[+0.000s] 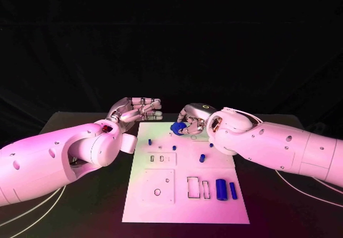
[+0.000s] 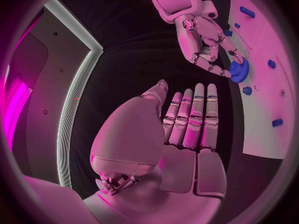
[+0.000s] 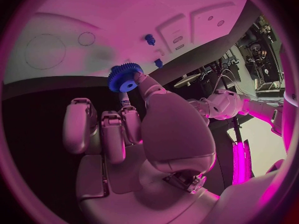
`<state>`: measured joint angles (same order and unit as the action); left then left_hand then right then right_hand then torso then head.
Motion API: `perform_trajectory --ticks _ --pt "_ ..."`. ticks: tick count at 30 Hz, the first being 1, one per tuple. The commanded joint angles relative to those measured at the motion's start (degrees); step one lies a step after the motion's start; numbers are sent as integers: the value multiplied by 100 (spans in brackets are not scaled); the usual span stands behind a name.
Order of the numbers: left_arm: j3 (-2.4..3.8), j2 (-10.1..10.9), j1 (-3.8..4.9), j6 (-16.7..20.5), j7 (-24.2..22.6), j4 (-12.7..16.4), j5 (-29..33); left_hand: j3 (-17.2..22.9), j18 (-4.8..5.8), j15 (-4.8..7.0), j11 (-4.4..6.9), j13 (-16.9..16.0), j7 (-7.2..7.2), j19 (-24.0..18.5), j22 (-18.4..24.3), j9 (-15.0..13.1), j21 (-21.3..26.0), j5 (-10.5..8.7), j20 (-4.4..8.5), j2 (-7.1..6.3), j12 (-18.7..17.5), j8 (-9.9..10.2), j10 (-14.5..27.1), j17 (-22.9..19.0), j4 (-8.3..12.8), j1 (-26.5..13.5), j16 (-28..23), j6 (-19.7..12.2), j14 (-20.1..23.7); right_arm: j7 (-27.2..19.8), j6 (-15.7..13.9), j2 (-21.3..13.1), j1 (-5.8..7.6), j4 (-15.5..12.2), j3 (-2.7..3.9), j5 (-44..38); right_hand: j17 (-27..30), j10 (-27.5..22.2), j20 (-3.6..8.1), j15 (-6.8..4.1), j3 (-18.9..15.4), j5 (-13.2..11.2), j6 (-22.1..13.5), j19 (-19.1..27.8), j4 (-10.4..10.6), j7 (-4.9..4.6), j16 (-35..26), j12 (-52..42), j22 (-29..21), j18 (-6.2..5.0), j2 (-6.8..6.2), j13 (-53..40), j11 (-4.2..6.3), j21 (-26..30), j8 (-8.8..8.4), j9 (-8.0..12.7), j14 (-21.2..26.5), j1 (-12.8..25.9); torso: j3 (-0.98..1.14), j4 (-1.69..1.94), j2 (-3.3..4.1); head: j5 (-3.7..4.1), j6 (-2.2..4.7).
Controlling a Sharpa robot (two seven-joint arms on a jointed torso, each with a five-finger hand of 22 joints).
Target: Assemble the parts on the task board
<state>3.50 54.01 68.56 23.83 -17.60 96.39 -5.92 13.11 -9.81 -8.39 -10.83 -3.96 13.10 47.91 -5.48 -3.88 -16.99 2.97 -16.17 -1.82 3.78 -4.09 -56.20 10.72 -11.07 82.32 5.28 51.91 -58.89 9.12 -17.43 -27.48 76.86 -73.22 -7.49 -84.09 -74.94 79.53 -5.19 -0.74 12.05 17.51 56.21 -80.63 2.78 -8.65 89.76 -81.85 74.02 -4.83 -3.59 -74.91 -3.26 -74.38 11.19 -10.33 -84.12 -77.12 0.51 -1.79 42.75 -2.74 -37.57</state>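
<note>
The white task board [image 1: 182,198] lies in the middle of the black table. My right hand [image 1: 194,119] hovers over the board's far edge and pinches a blue toothed gear [image 1: 177,128] [image 3: 123,78] [image 2: 238,68] in its fingertips. My left hand [image 1: 137,109] [image 2: 187,119] floats just off the board's far left corner, fingers straight and together, holding nothing. Small blue pegs [image 1: 174,148] stand on the board's far half, one taller peg [image 1: 202,158] near its middle. Two long blue bars [image 1: 221,189] [image 1: 233,190] lie at its near right.
The board has rectangular slots [image 1: 194,187] beside the bars, a square recess with a hole [image 1: 158,191] at near left, and two small slots [image 1: 156,158] above that. Black table [image 1: 85,198] surrounds the board on both sides; white cables trail at the near corners.
</note>
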Motion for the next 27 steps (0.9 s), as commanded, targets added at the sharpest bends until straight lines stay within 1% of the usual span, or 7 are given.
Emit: perform_trajectory --ticks 1,3,8,14,20,23,27 --pt "3 -3 6 -92 -15 24 19 -8 -72 -16 -2 7 35 -41 7 7 24 3 16 -11 0 32 21 5 20 -33 -16 -18 26 163 -189 82 -47 46 -5 -325 -1506 -21 19 -34 32 13 112 -18 12 98 24 22 11 62 13 -220 29 -36 2 -32 -588 46 7 1 11 -19 -20" --pt "3 3 6 -89 -14 28 19 -8 -72 -16 -2 7 34 -41 8 7 24 3 16 -10 0 32 21 5 20 -33 -17 -18 26 173 -231 148 -73 94 -5 -360 -1506 -21 20 -33 39 5 103 -20 17 95 24 24 16 63 3 -220 27 -39 -6 -28 -588 63 9 -5 13 -32 -38" --pt "3 8 6 -86 -13 42 19 -7 -72 -16 -1 6 32 -42 8 7 24 3 16 -9 1 31 20 5 21 -32 -19 -18 27 159 -317 304 -128 249 -11 -457 -1506 -12 19 -33 44 1 97 -30 18 94 24 19 34 67 -2 -230 25 -56 -11 -25 -588 71 5 -3 13 -31 -56" --pt "3 0 6 -81 -17 49 19 -7 -72 -16 -1 6 32 -42 8 7 24 3 16 -9 1 31 20 5 21 -32 -19 -18 27 147 -289 456 -195 400 -24 -474 -1506 -12 19 -31 49 -5 90 -31 21 91 24 20 36 68 -9 -229 24 -57 -18 -21 -588 82 14 -4 9 -38 -72" --pt "3 -8 7 -82 -20 54 19 -7 -72 -16 -1 6 32 -42 8 7 24 3 16 -9 1 31 20 5 21 -32 -19 -18 27 144 -256 602 -250 579 -35 -468 -1506 -13 19 -30 54 -13 86 -30 25 89 24 23 35 67 -14 -226 22 -54 -22 -18 -588 94 12 -11 4 -41 -75" --pt "3 -12 7 -83 -21 55 19 -7 -72 -16 -1 6 32 -42 8 7 24 3 16 -9 1 31 20 5 21 -32 -19 -18 27 135 -227 663 -276 652 -42 -451 -1506 -15 18 -28 62 -28 78 -30 29 86 24 26 36 67 -24 -223 19 -53 -31 -13 -588 110 9 -2 1 -31 -75" --pt "4 -18 7 -86 -22 55 19 -5 -71 -17 1 6 29 -43 10 6 26 3 15 -8 2 30 18 5 24 -30 -23 -17 29 123 -199 723 -315 713 -46 -440 -1506 -14 17 -27 65 -33 73 -28 31 84 24 26 33 66 -28 -225 17 -49 -35 -11 -588 117 14 -1 5 4 -58"
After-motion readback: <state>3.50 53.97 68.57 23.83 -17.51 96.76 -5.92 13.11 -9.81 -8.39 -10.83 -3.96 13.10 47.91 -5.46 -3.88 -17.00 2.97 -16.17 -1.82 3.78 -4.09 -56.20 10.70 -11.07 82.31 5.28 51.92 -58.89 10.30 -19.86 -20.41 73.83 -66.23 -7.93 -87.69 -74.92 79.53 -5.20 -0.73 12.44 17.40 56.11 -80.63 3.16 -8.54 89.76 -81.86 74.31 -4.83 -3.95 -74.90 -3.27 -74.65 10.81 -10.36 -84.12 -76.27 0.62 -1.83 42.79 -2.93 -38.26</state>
